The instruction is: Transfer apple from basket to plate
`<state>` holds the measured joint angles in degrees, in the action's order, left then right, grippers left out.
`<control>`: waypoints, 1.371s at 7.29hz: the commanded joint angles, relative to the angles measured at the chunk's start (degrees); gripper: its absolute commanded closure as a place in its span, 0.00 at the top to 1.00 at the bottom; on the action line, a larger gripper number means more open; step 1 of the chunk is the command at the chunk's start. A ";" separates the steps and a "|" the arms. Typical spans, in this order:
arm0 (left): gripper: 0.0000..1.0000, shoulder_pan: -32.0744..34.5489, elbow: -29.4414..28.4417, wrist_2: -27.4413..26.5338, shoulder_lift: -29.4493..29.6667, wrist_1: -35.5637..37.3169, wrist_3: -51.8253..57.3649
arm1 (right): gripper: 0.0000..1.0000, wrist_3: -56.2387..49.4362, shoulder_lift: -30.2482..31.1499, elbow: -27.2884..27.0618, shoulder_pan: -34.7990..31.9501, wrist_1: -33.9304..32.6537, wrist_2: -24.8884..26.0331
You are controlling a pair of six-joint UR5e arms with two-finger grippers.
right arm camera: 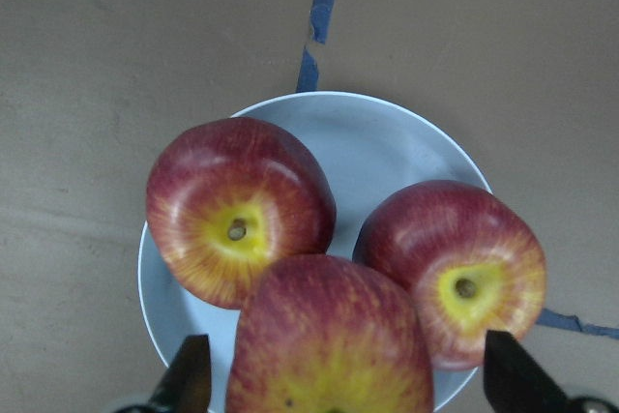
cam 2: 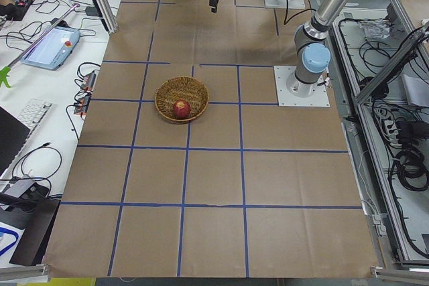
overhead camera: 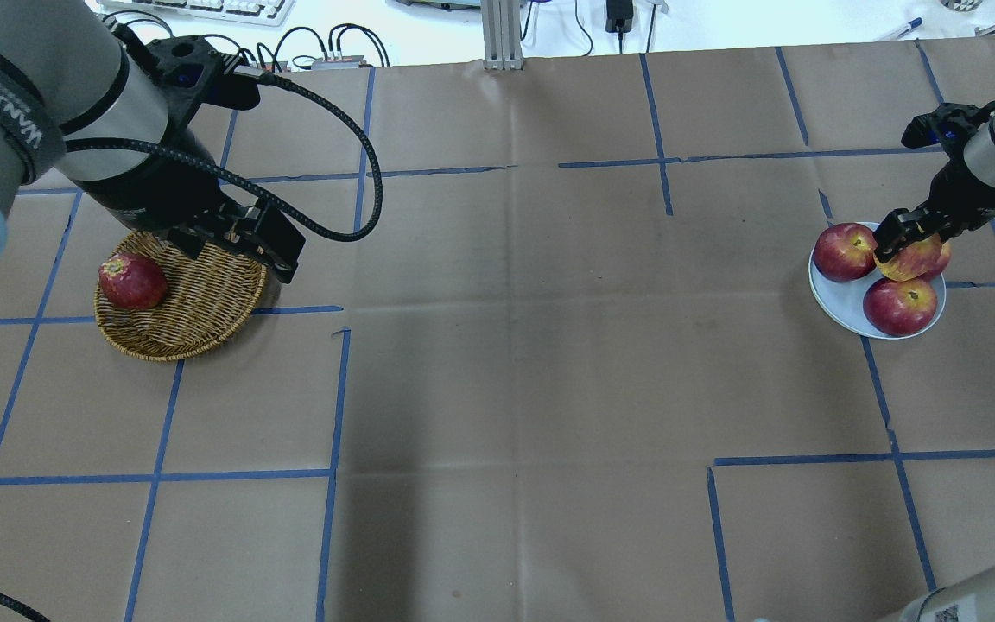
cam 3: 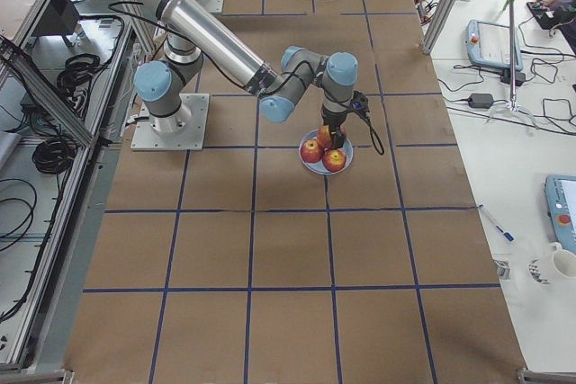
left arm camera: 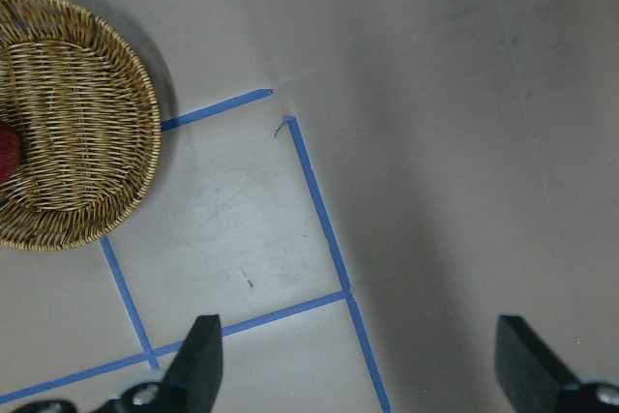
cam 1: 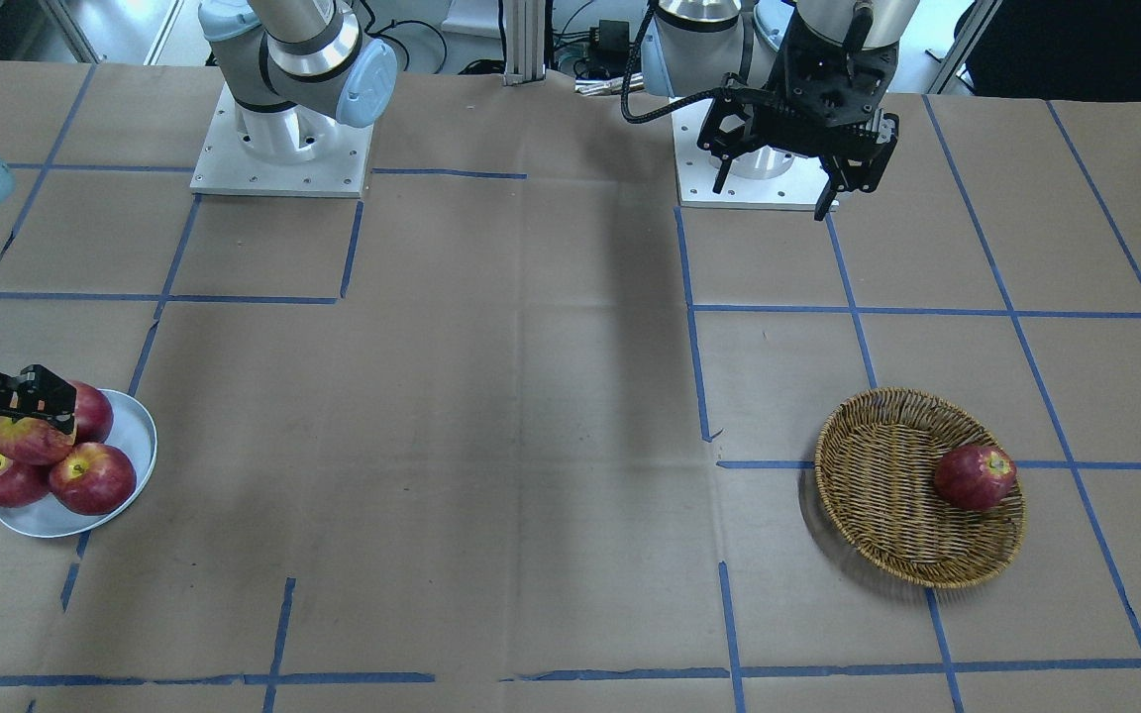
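The streaked yellow-red apple (cam 1: 26,441) (overhead camera: 916,259) (right arm camera: 329,345) lies on the white plate (cam 1: 135,436) (overhead camera: 834,294) (right arm camera: 387,152), leaning on other apples there. My right gripper (cam 1: 41,396) (overhead camera: 890,238) (right arm camera: 348,379) is open around it, with a small gap between each finger and the apple's sides. The wicker basket (cam 1: 887,495) (overhead camera: 204,302) (left arm camera: 77,132) holds one dark red apple (cam 1: 974,476) (overhead camera: 132,281). My left gripper (cam 1: 774,193) (left arm camera: 363,365) is open and empty, held high above the table beside the basket.
Three other red apples (right arm camera: 237,224) (right arm camera: 459,278) (cam 1: 95,411) fill the plate. Brown paper with blue tape lines covers the table. The arm bases (cam 1: 283,149) stand at the robot's side. The plate is near the left edge in the front-facing view.
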<state>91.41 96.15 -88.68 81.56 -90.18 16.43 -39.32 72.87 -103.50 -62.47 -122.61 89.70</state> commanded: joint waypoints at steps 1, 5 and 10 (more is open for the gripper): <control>0.99 0.00 0.00 0.00 0.00 0.00 0.00 | 1.00 0.47 2.61 2.76 -1.24 1.22 -0.49; 0.99 0.00 0.00 0.00 -0.09 0.00 0.00 | 1.00 16.05 9.91 9.89 -15.27 21.06 -0.58; 0.99 0.00 0.00 -0.09 -0.18 -0.09 0.00 | 1.00 32.55 16.85 9.11 -28.40 29.00 -0.67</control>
<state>91.41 96.15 -88.77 81.45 -90.26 16.44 -7.70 87.96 -94.09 -89.97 -94.90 89.09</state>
